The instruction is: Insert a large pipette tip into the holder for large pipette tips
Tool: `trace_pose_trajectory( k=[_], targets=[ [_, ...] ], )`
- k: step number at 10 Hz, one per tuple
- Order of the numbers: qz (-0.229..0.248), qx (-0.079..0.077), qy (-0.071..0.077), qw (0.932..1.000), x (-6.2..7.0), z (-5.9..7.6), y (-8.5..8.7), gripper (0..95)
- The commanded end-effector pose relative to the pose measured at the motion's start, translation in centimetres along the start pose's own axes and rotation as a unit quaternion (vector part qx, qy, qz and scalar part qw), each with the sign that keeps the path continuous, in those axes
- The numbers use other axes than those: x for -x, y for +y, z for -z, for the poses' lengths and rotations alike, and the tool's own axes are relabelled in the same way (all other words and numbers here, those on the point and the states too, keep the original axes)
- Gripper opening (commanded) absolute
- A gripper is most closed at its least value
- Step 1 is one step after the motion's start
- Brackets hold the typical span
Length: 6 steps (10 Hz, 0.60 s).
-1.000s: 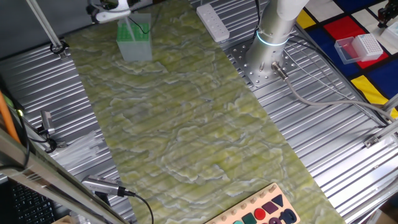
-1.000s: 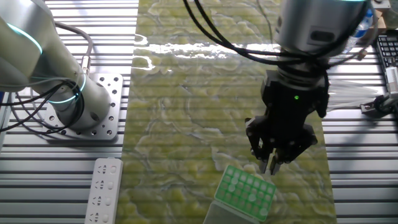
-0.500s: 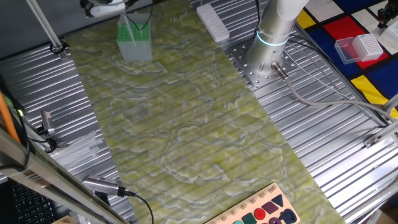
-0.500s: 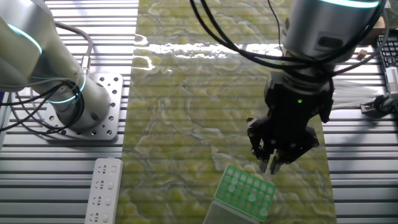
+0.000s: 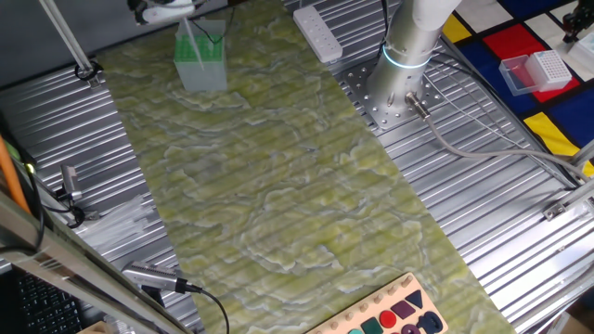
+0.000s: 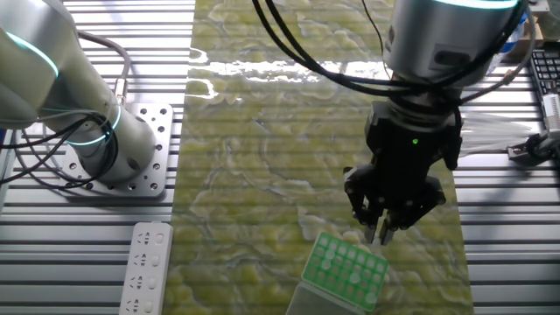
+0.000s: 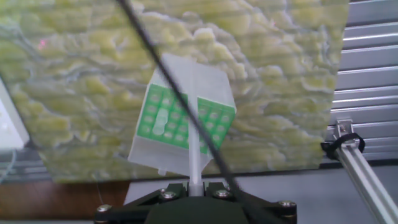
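My gripper hangs over the far edge of the small boxy green-topped holder, fingers nearly closed around the long thin whitish pipette tip, hard to see from this side. From the opposite fixed camera, the holder sits on the mottled green mat. Along my fingers, the tip points down at the holder's grid.

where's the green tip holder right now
The holder for large pipette tips sits on the green mat at the bottom edge of the other fixed view, just below the gripper, which holds the large pipette tip above it.
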<state>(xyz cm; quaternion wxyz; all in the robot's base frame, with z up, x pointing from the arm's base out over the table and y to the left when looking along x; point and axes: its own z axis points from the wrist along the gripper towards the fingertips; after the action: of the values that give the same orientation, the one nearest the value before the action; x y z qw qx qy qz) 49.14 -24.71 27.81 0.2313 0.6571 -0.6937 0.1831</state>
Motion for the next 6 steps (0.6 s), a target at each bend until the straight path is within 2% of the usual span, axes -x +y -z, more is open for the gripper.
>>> trace_pose_trajectory(
  k=[1, 3, 4, 6],
  targets=[
    [-0.003, 0.0, 0.009, 1.0, -1.7, -1.2, 0.3, 0.0],
    [-0.009, 0.003, 0.022, 0.9997, -2.7, -1.4, 0.4, 0.0],
    [-0.009, 0.003, 0.024, 0.9997, -2.9, -1.4, 0.5, 0.0],
    [-0.013, 0.006, 0.042, 0.999, -4.1, -1.5, 0.7, 0.0]
  ],
)
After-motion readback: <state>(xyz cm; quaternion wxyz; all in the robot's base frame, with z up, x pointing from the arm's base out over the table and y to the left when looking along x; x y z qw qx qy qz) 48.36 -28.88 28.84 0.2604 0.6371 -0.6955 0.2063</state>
